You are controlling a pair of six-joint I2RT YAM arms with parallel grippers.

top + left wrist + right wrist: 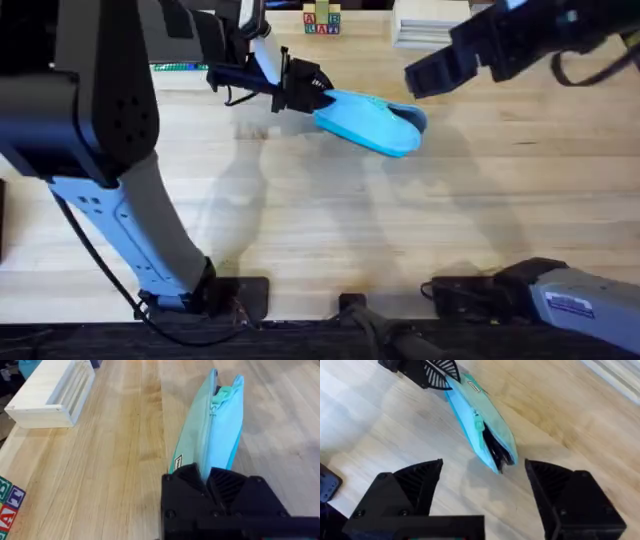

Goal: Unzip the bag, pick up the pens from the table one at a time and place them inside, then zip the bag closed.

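1. The bag (372, 122) is held up above the table (330, 220), towards its far side and a little past the middle. Its long axis runs across the table, from the left claw (308, 97) towards the right claw (432, 72), sloping slightly nearer the arms' bases at the right end.
2. The left claw is clamped shut on the bag's left end, holding that end steady; in the left wrist view the fabric disappears between its fingers and the zipper line runs straight away from it.
3. The right claw hovers above and just beyond the bag's right end, jaws spread wide and holding nothing. In the right wrist view the bag's open end points towards it, lying between and ahead of the 2 fingers.
4. That right end gapes, and dark pens (496, 450) show inside the mouth; the zipper pull (478, 424) sits part-way along, nearer the mouth.
5. Judging from this, zipping shut is the step in hand: the right claw is the nearer one to the pull, and the pull would travel along the long axis towards the open end.
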